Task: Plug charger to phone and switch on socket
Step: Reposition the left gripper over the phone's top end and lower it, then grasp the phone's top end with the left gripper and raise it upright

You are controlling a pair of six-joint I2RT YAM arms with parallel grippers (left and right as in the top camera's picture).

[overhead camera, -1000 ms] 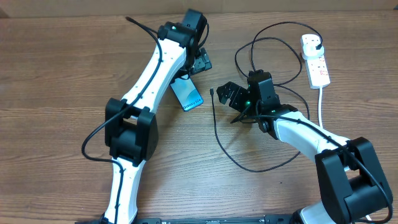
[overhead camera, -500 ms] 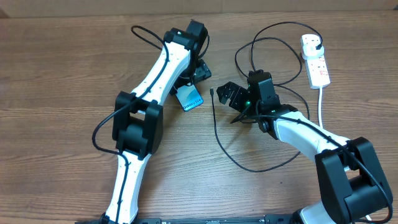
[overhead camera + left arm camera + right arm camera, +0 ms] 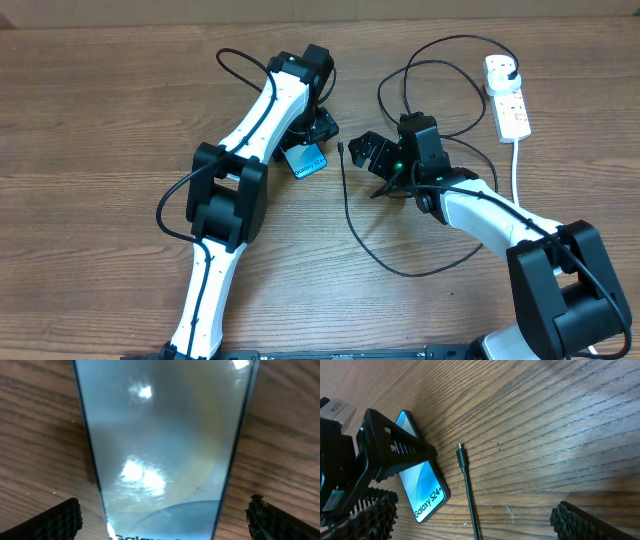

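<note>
The phone [image 3: 165, 445], its light-blue screen up, lies flat on the wood and fills the left wrist view. My left gripper [image 3: 165, 525] hangs open just above it, one finger on each side of its long edges. From overhead only the phone's lower end [image 3: 304, 161] shows beneath the left gripper [image 3: 313, 135]. The charger is a thin black cable whose connector tip [image 3: 461, 450] lies free on the table right of the phone [image 3: 422, 492]. My right gripper [image 3: 475, 525] is open over this cable, holding nothing. The charger's black plug [image 3: 510, 70] sits in the white socket [image 3: 508, 100] at the far right.
The black cable loops [image 3: 420, 70] across the table behind my right gripper [image 3: 362, 160] and curves toward the front [image 3: 400, 272]. The socket's thick white cord [image 3: 516, 165] runs down past the right arm. The left arm [image 3: 250, 140] crosses the left half of the table.
My left gripper has come down over the phone, covering more of it. The right arm, the cable and the socket have not moved.
</note>
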